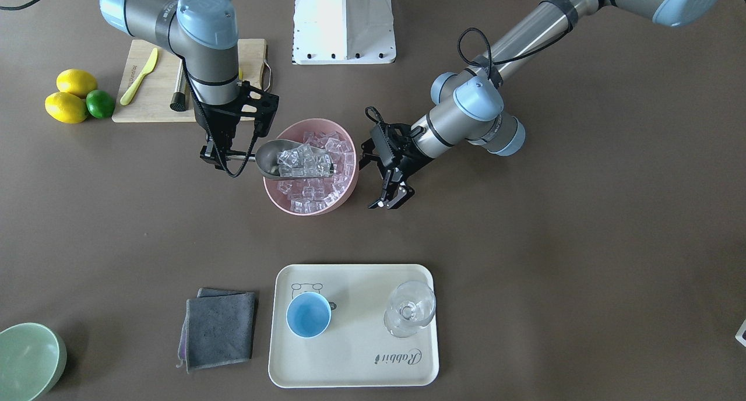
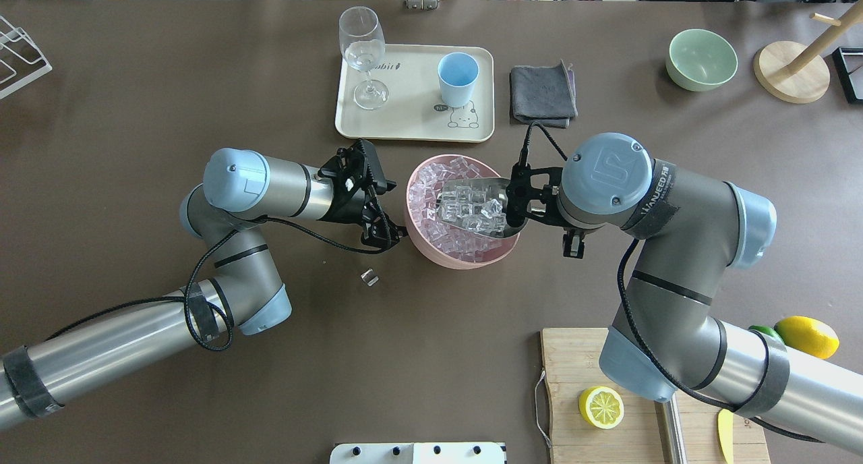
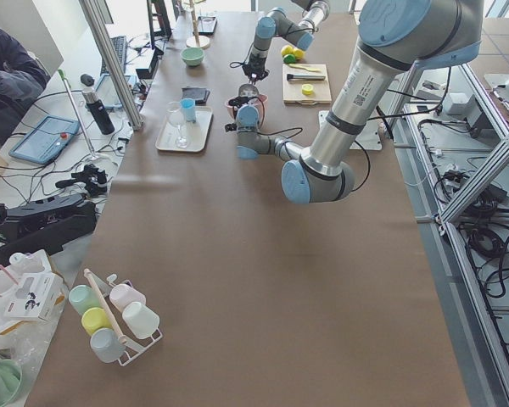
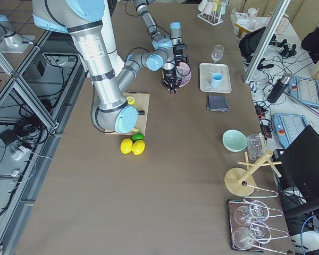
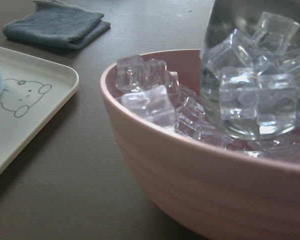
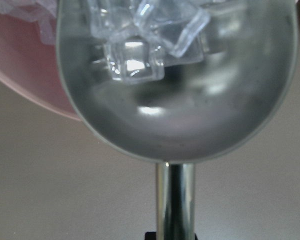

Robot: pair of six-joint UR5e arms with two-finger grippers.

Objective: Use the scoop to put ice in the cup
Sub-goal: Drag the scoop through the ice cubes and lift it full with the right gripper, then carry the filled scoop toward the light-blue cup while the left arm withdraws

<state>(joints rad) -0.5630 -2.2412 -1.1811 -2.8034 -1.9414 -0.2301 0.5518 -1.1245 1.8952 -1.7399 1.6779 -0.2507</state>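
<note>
Two grippers flank the pink bowl point(image 2: 465, 260) at mid-table. On the left side, the left gripper point(image 2: 383, 233) hangs just beside the bowl's outer wall with its fingers spread and nothing between them. A stray ice cube point(image 2: 369, 276) lies on the table close by, on the robot's side of that gripper. Toward the far edge a stemmed glass point(image 2: 363, 52) stands on the left end of a cream tray point(image 2: 411, 130). The cup point(image 2: 458, 78) stands upright on the tray's right half, well apart from the bowl. The bowl itself is heaped with ice point(image 2: 428, 194). Above its right half the scoop point(image 1: 269, 157) is held roughly level, its trough piled with cubes and raised over the ice below. The right gripper point(image 2: 516, 206) is clamped on the scoop's short handle, just outside the bowl's right rim. Farther right a folded grey cloth point(image 2: 543, 93) lies beside the tray, and a pale green bowl point(image 2: 701, 59) sits beyond it. At the near edge a halved lemon point(image 2: 601, 407) rests on a wooden board point(image 2: 573, 356).
</note>
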